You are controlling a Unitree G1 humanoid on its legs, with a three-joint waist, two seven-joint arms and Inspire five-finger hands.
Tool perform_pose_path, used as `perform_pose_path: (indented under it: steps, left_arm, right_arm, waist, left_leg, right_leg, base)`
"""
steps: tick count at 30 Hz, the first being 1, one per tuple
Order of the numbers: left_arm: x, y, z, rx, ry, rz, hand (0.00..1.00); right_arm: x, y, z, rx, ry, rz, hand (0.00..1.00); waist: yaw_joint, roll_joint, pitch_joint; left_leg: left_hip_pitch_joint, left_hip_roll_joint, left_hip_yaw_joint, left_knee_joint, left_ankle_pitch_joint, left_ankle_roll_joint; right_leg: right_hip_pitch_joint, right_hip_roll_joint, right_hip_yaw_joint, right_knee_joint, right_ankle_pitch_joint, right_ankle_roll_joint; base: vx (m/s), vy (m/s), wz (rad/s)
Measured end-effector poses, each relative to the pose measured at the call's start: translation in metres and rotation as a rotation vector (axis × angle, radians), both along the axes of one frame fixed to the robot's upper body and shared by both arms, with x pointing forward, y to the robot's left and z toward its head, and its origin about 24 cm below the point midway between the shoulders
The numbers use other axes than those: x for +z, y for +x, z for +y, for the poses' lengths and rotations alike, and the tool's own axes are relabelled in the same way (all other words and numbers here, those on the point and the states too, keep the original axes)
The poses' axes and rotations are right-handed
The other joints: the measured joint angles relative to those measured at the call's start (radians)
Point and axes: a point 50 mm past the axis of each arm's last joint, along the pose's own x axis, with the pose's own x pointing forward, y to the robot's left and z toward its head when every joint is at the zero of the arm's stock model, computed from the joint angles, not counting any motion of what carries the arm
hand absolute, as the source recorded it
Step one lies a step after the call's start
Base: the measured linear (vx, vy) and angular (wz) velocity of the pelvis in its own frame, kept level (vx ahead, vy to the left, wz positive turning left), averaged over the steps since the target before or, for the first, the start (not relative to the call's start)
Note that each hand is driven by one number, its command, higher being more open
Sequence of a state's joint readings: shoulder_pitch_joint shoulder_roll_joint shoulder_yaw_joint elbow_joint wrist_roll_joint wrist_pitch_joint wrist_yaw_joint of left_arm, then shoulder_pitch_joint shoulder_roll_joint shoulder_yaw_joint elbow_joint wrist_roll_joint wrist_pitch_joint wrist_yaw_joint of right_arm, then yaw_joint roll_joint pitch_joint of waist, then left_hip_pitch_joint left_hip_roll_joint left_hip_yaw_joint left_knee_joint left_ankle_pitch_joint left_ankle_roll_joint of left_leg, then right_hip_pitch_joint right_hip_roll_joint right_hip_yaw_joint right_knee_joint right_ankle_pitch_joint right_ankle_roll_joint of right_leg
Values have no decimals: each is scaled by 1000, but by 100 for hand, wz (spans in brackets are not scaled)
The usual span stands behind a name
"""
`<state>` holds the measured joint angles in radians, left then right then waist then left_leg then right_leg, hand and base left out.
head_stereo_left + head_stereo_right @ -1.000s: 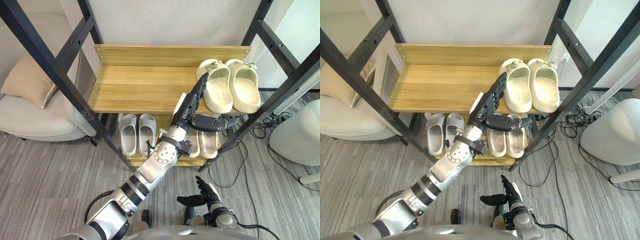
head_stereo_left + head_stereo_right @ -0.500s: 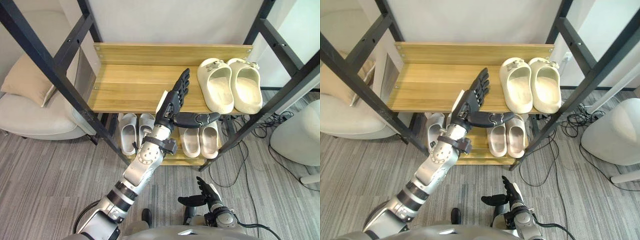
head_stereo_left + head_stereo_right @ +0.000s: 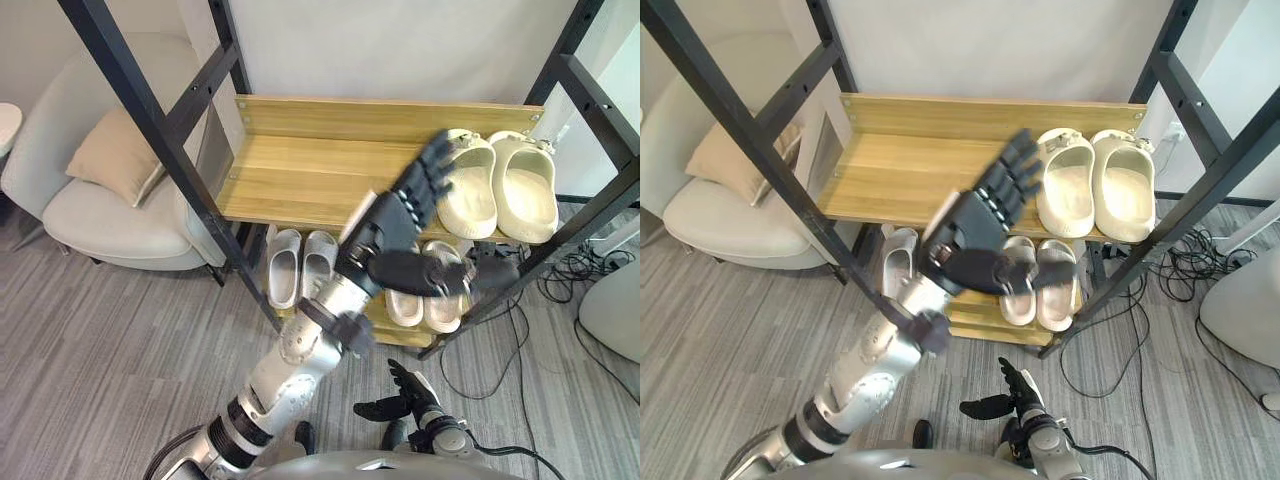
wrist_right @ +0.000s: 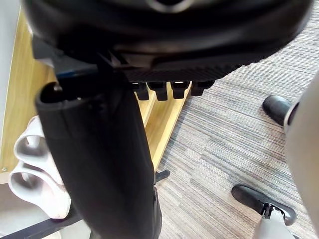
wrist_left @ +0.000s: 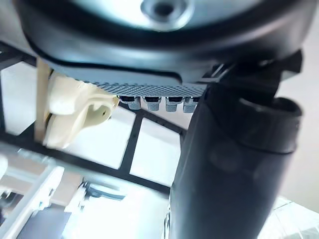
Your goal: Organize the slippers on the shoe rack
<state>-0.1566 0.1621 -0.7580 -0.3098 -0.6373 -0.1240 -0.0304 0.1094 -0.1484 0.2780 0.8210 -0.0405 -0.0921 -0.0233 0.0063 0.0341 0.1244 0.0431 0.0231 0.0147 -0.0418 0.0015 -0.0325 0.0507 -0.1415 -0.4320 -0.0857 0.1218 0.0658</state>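
Observation:
A pair of cream slippers stands side by side at the right end of the rack's wooden upper shelf. On the lower shelf a pale grey pair sits at the left and a beige pair at the right. My left hand hangs raised in front of the rack, open and holding nothing, with its thumb pointing right. It partly hides the beige pair. A cream slipper shows past its fingers. Low in front of me my right hand stays open and idle over the carpet.
Black slanted rack posts frame the shelves on both sides. A light armchair with a beige cushion stands left of the rack. Cables lie on the floor at the right, beside a white rounded object.
My left hand has drawn back from beside the cream slippers, swung left, then risen toward the camera, still holding nothing. The camera has shifted, so the rack sits further right. The slippers stay put.

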Motion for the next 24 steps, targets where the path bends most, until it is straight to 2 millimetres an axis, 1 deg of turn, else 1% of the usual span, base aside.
perform_pose_path:
  steps: [2,3,4,5,7,8,9,10,12,13,15,16,19,22,24]
  left_arm:
    - [-8,-11,-9,-72,17,20,100]
    - [-18,-17,-16,-123,44,46,100]
    - [-25,-20,-20,-149,67,62,100]
    - [-40,-22,-24,-185,117,101,100]
    - [-63,-24,-24,-188,184,165,100]
    - [-82,-27,-20,-167,255,212,100]
    - [-97,-30,-16,-156,313,245,100]
    - [-104,-31,-13,-149,350,251,100]
    - [-134,-39,-1,-126,492,295,100]
    - [-139,-42,2,-120,512,310,100]
    - [-157,-48,11,-95,585,351,100]
    - [-161,-50,14,-86,606,360,100]
    - [-185,-50,38,-2,735,410,100]
    - [-199,-49,58,81,816,451,100]
    - [-212,-49,79,170,884,510,100]
  right_arm:
    - [-1,-2,-1,3,-5,9,100]
    - [-3,-4,-2,4,-10,21,100]
    - [-3,-5,-2,4,-11,24,100]
    - [-3,-4,-3,1,-11,23,100]
    - [-3,-5,-2,3,-13,24,100]
    - [-3,-6,-2,2,-13,26,100]
    - [-3,-5,-2,2,-12,25,100]
    - [-3,-5,-2,3,-12,24,100]
    - [-3,-5,-1,3,-10,25,100]
    - [-3,-5,-1,3,-10,25,100]
    - [-3,-5,0,2,-9,25,100]
    - [-3,-5,0,0,-8,25,100]
    - [-4,-6,5,-4,4,25,100]
    - [-4,-6,8,-5,9,25,100]
    - [-5,-8,10,-5,10,27,100]
  waist:
    - [2,4,-8]
    - [2,4,-21]
    - [2,4,-22]
    - [-1,3,-21]
    - [-4,0,-24]
    - [-6,-4,-26]
    - [-7,-4,-26]
    - [-7,-4,-26]
    - [-6,-7,-25]
    - [-6,-8,-25]
    - [-5,-13,-23]
    - [-4,-15,-24]
    - [-3,-30,-26]
    - [-1,-46,-26]
    - [6,-57,-25]
  left_leg:
    - [5,2,-3,0,2,3]
    - [6,4,-8,0,3,2]
    - [11,4,-13,1,4,1]
    - [28,3,-27,1,5,0]
    - [44,3,-37,1,5,0]
    - [46,3,-43,1,5,-1]
    - [45,2,-50,2,6,-2]
    - [45,2,-52,1,6,-3]
    - [47,2,-58,2,6,-7]
    - [47,2,-58,2,6,-8]
    - [47,2,-58,2,7,-8]
    - [47,2,-58,2,7,-8]
    - [49,5,-58,3,7,-7]
    - [49,5,-57,4,7,-6]
    - [49,5,-56,8,5,-5]
  right_leg:
    - [6,2,-3,0,-2,-1]
    - [10,4,-9,0,-5,0]
    - [17,4,-14,0,-6,0]
    - [37,6,-30,0,-10,1]
    - [57,7,-39,0,-15,3]
    - [63,7,-47,0,-16,4]
    - [65,6,-55,-1,-17,4]
    - [66,6,-58,-1,-17,4]
    - [71,7,-63,-3,-19,4]
    - [71,7,-63,-3,-19,4]
    - [71,7,-63,-3,-19,4]
    - [71,7,-63,-3,-19,4]
    - [73,8,-63,-3,-20,3]
    - [73,9,-63,-4,-21,3]
    - [73,10,-62,-4,-21,3]
  base:
    - [9,-8,3]
    - [17,-14,9]
    - [28,-24,22]
    - [13,-21,25]
    - [4,-12,20]
    - [-16,1,16]
    - [-26,1,15]
    - [-29,0,13]
    - [-32,6,8]
    - [-20,9,3]
    - [0,0,0]
    - [0,0,0]
    - [0,0,0]
    - [0,0,0]
    - [0,0,0]
